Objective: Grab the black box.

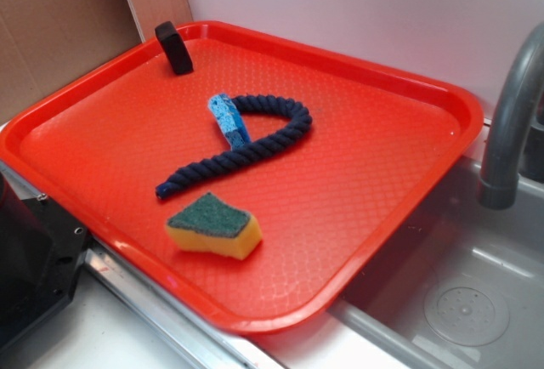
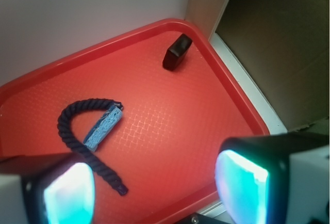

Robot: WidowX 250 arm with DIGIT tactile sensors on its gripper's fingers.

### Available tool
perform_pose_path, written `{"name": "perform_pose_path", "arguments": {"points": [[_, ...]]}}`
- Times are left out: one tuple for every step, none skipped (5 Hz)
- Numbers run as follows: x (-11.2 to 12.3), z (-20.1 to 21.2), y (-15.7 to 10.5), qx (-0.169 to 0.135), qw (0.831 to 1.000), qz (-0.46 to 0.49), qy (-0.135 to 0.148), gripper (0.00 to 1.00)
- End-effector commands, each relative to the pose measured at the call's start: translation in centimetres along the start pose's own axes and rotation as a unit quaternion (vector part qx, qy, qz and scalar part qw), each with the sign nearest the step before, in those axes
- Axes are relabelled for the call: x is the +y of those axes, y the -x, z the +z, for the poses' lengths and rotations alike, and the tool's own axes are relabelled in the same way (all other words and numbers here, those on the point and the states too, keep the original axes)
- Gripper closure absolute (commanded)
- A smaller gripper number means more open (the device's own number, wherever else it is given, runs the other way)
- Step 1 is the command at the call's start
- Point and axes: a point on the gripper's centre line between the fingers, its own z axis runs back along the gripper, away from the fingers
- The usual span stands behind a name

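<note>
The black box [image 1: 174, 47] is standing on edge in the far corner of the red tray [image 1: 399, 173], leaning close against the rim and well apart from everything else. In the wrist view the gripper [image 2: 154, 182] is hovering above the tray's near side with its jaws spread wide and nothing between them, both pads [image 2: 69, 193] glowing teal. A navy rope [image 1: 246, 144] is curling around one end of a blue sponge [image 1: 229, 121] mid-tray, possibly touching it. A yellow sponge [image 1: 212, 226] with a green top is lying near the front edge, beside a grey faucet [image 1: 510, 122] and sink.
</note>
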Motion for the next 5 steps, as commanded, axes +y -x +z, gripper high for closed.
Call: {"name": "perform_pose_path", "arguments": {"points": [[0.2,0.3,-0.5,-0.007,1.0,0.005,0.0,0.0],[1.7,-4.1,-3.9,-0.003,0.997,0.079,-0.006,0.0],[1.4,-7.1,-5.3,-0.013,0.994,0.111,0.005,0.0],[2.5,-10.0,-6.3,-0.013,0.987,0.159,0.006,0.0],[3.7,-13.1,-7.6,0.01,0.981,0.195,-0.013,0.0]]}}
